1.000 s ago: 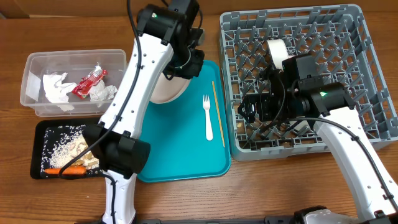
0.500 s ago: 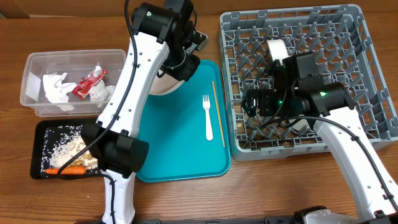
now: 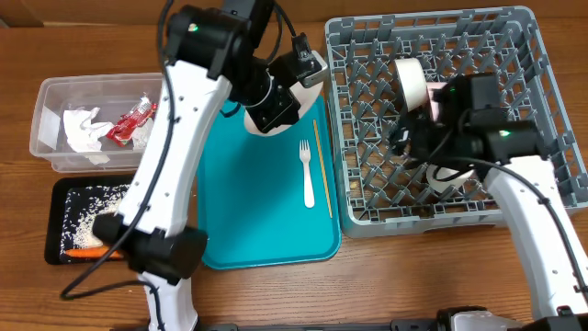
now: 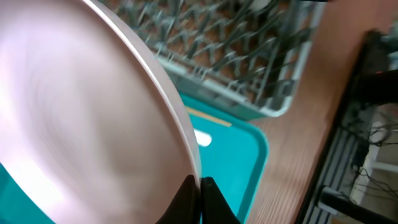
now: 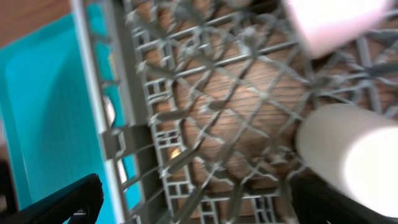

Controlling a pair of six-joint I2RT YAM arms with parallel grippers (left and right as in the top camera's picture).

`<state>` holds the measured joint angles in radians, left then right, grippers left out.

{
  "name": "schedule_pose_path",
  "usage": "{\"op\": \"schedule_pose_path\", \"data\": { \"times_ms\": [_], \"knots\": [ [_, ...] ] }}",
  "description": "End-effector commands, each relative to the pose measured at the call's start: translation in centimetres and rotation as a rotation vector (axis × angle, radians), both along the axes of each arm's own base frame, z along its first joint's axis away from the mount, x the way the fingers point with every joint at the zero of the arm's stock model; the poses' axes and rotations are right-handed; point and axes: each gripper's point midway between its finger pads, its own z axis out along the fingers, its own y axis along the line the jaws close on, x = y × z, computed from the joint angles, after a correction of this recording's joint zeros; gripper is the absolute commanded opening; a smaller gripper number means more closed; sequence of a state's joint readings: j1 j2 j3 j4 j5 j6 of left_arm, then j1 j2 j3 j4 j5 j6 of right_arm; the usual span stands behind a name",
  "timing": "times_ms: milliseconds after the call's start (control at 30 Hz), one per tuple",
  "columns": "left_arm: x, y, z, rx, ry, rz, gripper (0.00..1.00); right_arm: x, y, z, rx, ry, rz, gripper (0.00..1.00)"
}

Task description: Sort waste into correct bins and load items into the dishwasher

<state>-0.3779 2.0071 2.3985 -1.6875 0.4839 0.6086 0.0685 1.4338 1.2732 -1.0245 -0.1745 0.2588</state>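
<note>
Left wrist view is filled by the pink plate point(image 4: 81, 124), tilted on edge, with the left fingers point(image 4: 205, 202) pinched tight on its rim at the bottom of the picture. Beyond the plate lie the teal tray point(image 4: 239, 165) and a corner of the grey dish rack point(image 4: 249, 74). Seen from overhead, this arm holds the plate raised over the far end of the teal tray, just beside the rack's left wall. On the tray lie a white fork point(image 3: 306, 170) and, to its right, a thin chopstick point(image 3: 322, 165), side by side and not touching. The right fingers point(image 5: 62, 202) stand wide apart with nothing between them, hanging over the rack's grid near its left wall. In the rack a white bowl stands on edge toward the back, and a white cup lies nearer the front, partly under the right arm. At the left of the bench point(image 3: 413, 276), the clear tub point(image 3: 55, 92) holds crumpled napkins point(image 3: 83, 129) and a red wrapper point(image 3: 129, 121). In front of it the black tray point(image 3: 64, 188) holds rice point(image 3: 87, 216) and a carrot point(image 3: 87, 251), partly hidden by the left arm.
</note>
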Motion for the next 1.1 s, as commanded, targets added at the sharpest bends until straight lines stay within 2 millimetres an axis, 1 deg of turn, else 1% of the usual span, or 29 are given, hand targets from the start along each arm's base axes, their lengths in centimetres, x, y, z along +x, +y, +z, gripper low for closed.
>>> {"op": "schedule_pose_path", "data": {
  "times_ms": [0,67,200,367,467,533,600,667,733,800,867,933,1000,1067],
  "knots": [
    [-2.4,-1.5,4.4,-0.166,-0.068,-0.104,0.04,0.3,-1.6,-0.1,0.028,0.006,-0.072,1.00],
    [-3.1,-1.7,5.5,-0.204,-0.074,-0.116,0.04,0.5,-2.0,0.1,0.064,-0.001,-0.077,1.00],
    [-4.9,-2.6,7.8,-0.304,-0.075,-0.156,0.04,0.8,-2.4,0.8,0.140,-0.034,-0.033,1.00],
    [-6.4,-3.0,9.3,-0.348,-0.071,-0.160,0.04,1.0,-2.9,2.2,0.307,-0.063,-0.047,1.00],
    [-7.0,-2.8,10.2,-0.378,-0.027,-0.107,0.04,1.0,-2.3,3.6,0.406,-0.119,0.039,1.00],
    [-7.2,-2.8,11.1,-0.427,0.012,-0.077,0.04,0.8,-1.6,4.5,0.460,-0.151,0.098,1.00],
    [-7.1,-3.0,12.5,-0.518,0.057,-0.062,0.04,0.7,-1.0,5.0,0.492,-0.169,0.135,1.00],
    [-7.4,-3.0,14.6,-0.646,0.091,-0.094,0.04,0.6,-0.4,5.4,0.516,-0.177,0.160,1.00],
    [-7.8,-2.5,17.2,-0.795,0.121,-0.142,0.04,0.5,-0.1,5.6,0.531,-0.183,0.174,1.00],
    [-8.1,-1.6,19.5,-0.926,0.143,-0.186,0.04,0.4,0.4,6.1,0.546,-0.213,0.226,1.00],
    [-8.1,-0.4,21.2,-1.024,0.156,-0.210,0.04,0.1,1.2,7.1,0.582,-0.264,0.307,1.00],
    [-7.2,0.6,21.3,-1.021,0.179,-0.147,0.04,-0.3,2.1,8.4,0.630,-0.330,0.395,1.00],
    [-6.6,1.4,21.2,-1.021,0.195,-0.103,0.04,-0.6,2.8,9.8,0.680,-0.406,0.479,1.00],
    [-6.3,1.9,21.2,-1.021,0.214,-0.072,0.04,-1.1,3.6,11.9,0.747,-0.510,0.584,1.00]
  ]
}}
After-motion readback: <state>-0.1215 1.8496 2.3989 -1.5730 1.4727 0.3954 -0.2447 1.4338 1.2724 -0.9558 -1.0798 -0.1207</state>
